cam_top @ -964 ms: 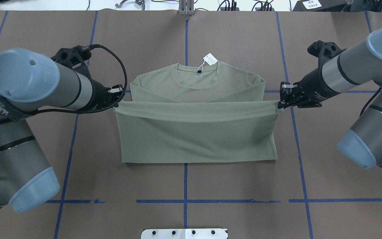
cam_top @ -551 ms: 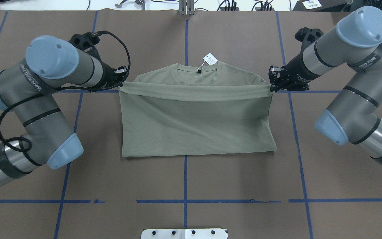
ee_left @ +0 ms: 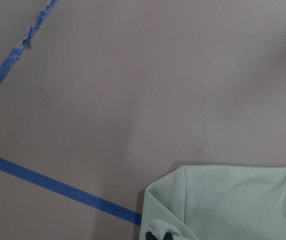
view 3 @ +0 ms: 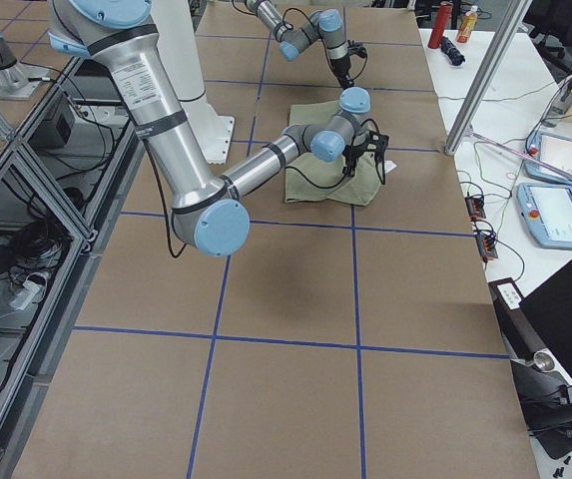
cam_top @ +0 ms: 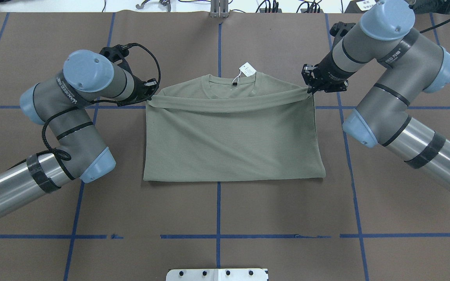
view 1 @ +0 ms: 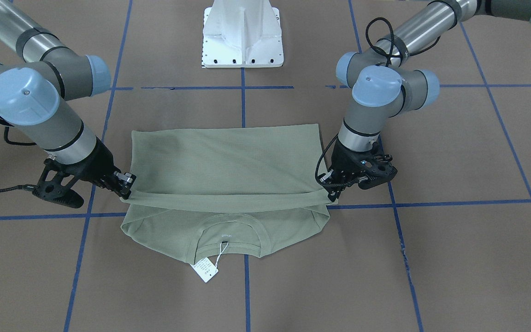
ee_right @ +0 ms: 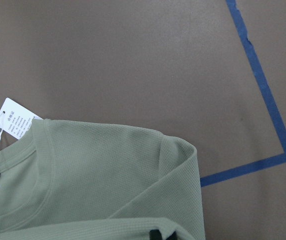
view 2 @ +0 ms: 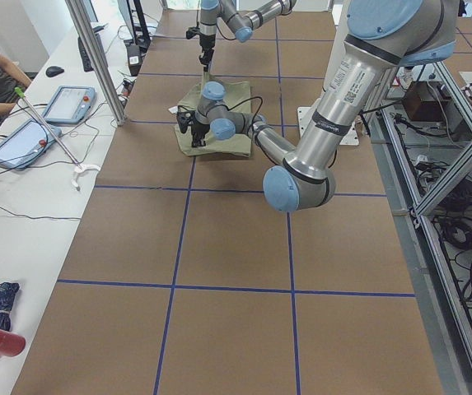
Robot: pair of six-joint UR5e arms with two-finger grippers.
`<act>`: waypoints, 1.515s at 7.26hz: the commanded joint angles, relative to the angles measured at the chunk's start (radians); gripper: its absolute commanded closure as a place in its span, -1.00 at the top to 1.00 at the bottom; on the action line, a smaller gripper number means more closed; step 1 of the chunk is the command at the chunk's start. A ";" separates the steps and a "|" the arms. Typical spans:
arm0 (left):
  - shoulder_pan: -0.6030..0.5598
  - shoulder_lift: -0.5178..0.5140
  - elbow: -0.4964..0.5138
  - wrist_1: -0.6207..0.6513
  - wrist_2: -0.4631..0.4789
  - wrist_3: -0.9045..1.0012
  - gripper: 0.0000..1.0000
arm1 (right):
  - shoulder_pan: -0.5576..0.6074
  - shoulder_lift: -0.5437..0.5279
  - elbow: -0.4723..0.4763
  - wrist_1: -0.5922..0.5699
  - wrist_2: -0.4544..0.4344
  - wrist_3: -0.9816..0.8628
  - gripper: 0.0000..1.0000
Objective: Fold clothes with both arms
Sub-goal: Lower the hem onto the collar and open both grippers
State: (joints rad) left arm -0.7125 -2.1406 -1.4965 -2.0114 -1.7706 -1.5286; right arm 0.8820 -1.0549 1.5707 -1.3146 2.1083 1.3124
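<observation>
While fingers pinch shirt (both sides), arms bend.

A folded-over corner of the shirt is seen above the bench, met by blue tape.

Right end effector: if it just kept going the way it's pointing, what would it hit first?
The right end effector grips the lifted hem of the shirt. Tilted down and inward, it would probably meet the shirt's shoulder layer just beneath first, then the table; depth is unclear.
</observation>
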 commanded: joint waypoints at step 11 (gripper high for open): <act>-0.005 -0.038 0.047 -0.007 0.003 0.001 -1.00 | 0.012 0.047 -0.094 0.003 -0.039 0.001 -1.00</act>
State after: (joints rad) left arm -0.7179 -2.1727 -1.4497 -2.0193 -1.7671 -1.5277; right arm 0.8978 -1.0102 1.4746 -1.3127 2.0683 1.3125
